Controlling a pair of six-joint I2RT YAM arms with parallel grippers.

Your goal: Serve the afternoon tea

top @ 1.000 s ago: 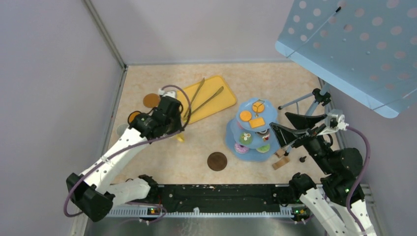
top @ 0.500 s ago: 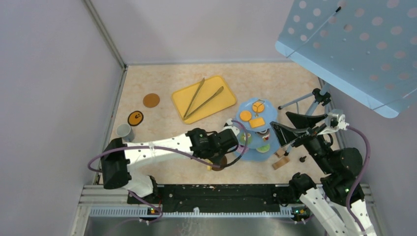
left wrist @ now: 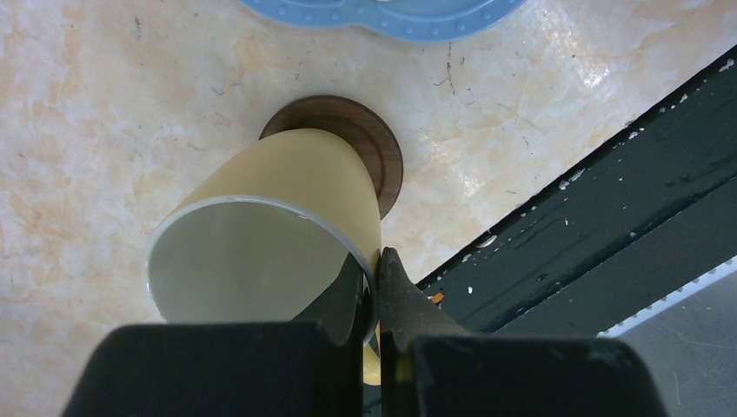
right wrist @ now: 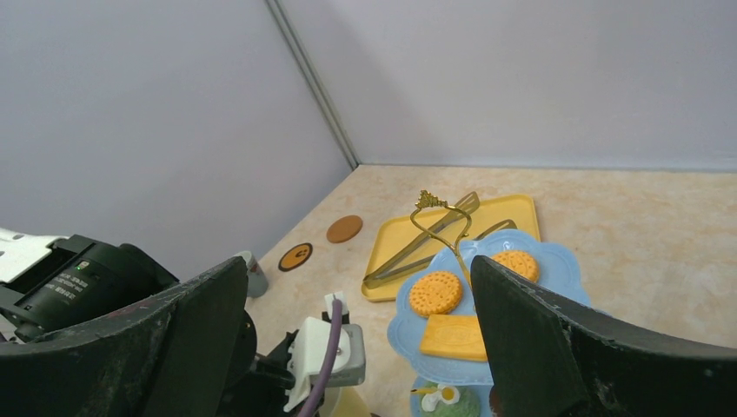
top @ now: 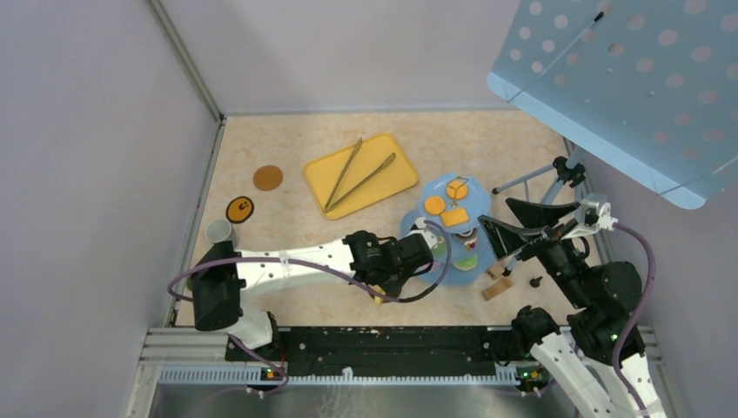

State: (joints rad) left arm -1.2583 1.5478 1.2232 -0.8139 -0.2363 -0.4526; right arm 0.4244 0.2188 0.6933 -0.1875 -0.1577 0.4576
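Left claw [left wrist: 375,261]: clenched on the rim of the yellow mug [left wrist: 287,191], one finger inside the lip and one outside. The mug hangs tilted, its mouth toward my wrist camera and its base over the brown coaster [left wrist: 382,152]. I cannot tell whether the base touches the coaster. This coaster lies on the counter [top: 296,218], just near of the pale-blue stand [top: 477,205] and close to the counter's near edge.

Right claw [right wrist: 358,269]: released, fingers spread wide, holding nothing, hovering just right of the stand.

Stand: upright, right of centre. Its top tier carries orange biscuits [right wrist: 435,293]. The lower tiers are partly hidden by my left arm.

Far left: the grey mug [top: 219,231] stands by the left wall. Two spare coasters [top: 268,178] lie far of it, well apart from the stand.

Far centre: the yellow tray [top: 396,178] holds the tongs [top: 361,174].
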